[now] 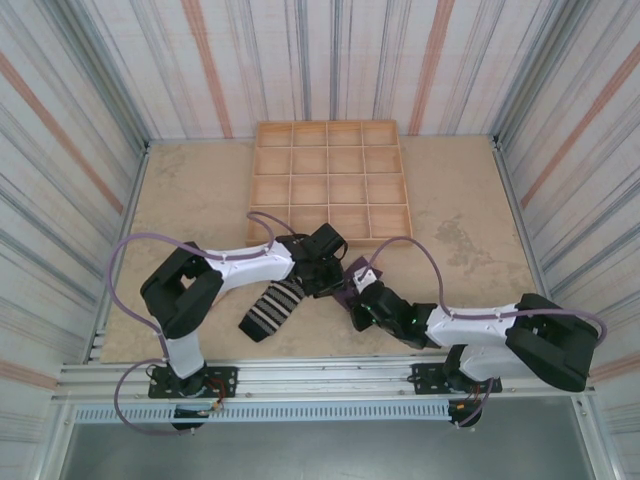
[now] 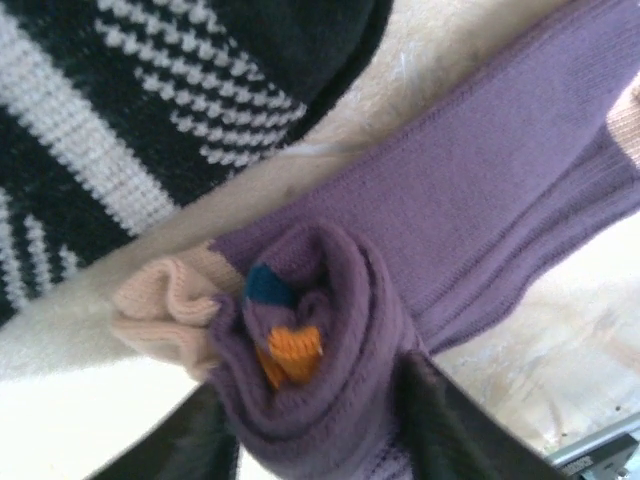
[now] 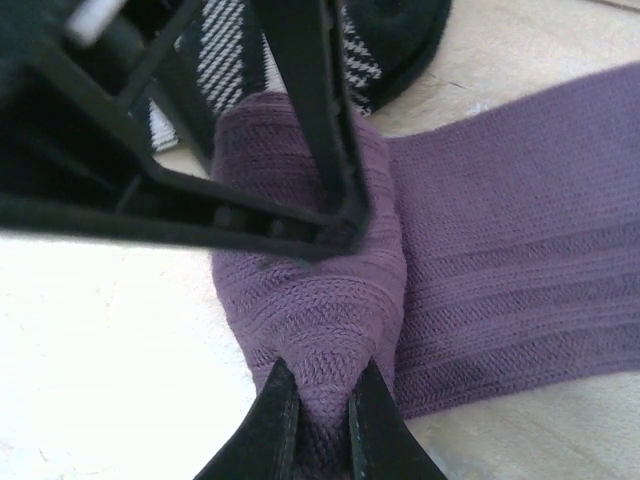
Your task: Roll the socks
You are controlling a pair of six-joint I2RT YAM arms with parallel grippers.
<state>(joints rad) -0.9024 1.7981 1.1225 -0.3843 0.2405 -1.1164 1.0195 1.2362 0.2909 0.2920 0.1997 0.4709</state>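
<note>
Right gripper (image 3: 322, 378): jaws pinched nearly together on a fold of the purple sock (image 3: 520, 250), at the near end of its roll (image 3: 310, 300). Left gripper (image 2: 320, 430): jaws part-open astride the roll, touching both flanks; you cannot tell whether they clamp it. Judge this sock partly rolled: its leg lies flat on the table (image 1: 200, 190). The striped sock (image 1: 272, 308), just beside, lies unrolled; treat it as outstanding.

purple sock (image 2: 480, 200) — one end rolled up, rest flat | striped sock (image 1: 272, 308) — flat, just beside
</note>
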